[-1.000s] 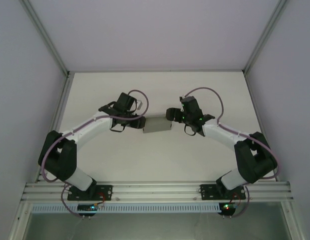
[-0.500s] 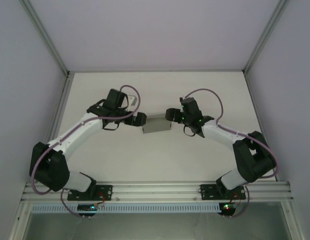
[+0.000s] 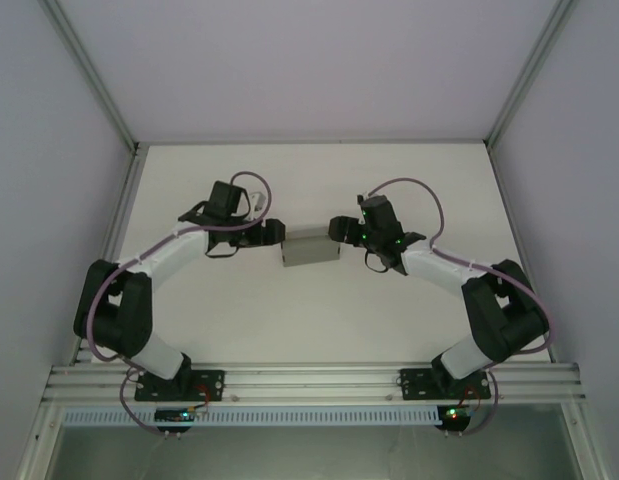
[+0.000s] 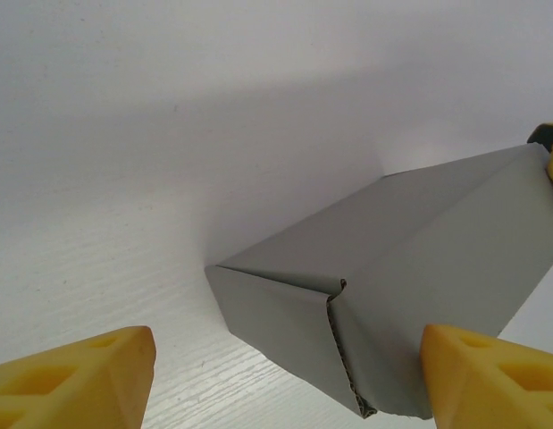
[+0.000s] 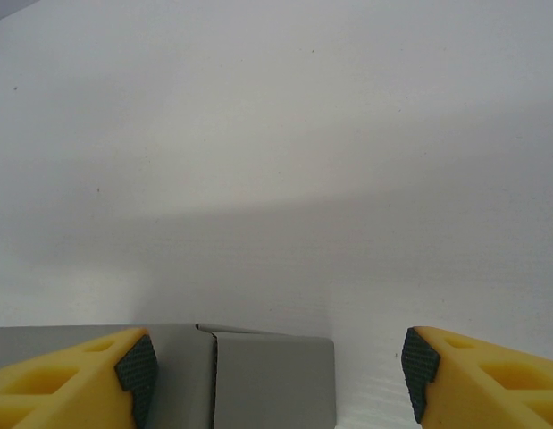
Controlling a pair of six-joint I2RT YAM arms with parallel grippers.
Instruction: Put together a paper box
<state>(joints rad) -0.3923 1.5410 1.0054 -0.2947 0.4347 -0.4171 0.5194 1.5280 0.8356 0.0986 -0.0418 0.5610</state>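
**Item 1: paper box** [image 3: 311, 250]. Plain grey thin cardboard, folded up into a small closed rectangular block. It lay flat on the white table [image 3: 319, 320] near the middle, long axis running left to right, between the 2 grippers. In the left wrist view the paper box [image 4: 410, 268] showed 1 end face with a folded seam, its edge slightly raw and parted at the lower corner. In the right wrist view only the end of the paper box [image 5: 267, 380] was seen, at the bottom of the frame.

**Item 2: left gripper** [image 3: 273, 232]. It stood at the left end of the box with its jaws wide apart and holding nothing. In its own camera, the left gripper [image 4: 285, 357] had 2 yellow fingers [image 4: 71, 380]. The frame-left finger was well clear of the box, over bare table. The frame-right finger was just beside the box's lower corner; contact could not be told.

**Item 3: right gripper** [image 3: 337, 228]. It stood at the right end of the box, spread and gripping nothing. In its own camera, the right gripper [image 5: 278, 357] straddled the box end. The dark pad [image 5: 138, 371] of 1 finger lay against or just before the cardboard, and the other finger was apart from it, with white table between.
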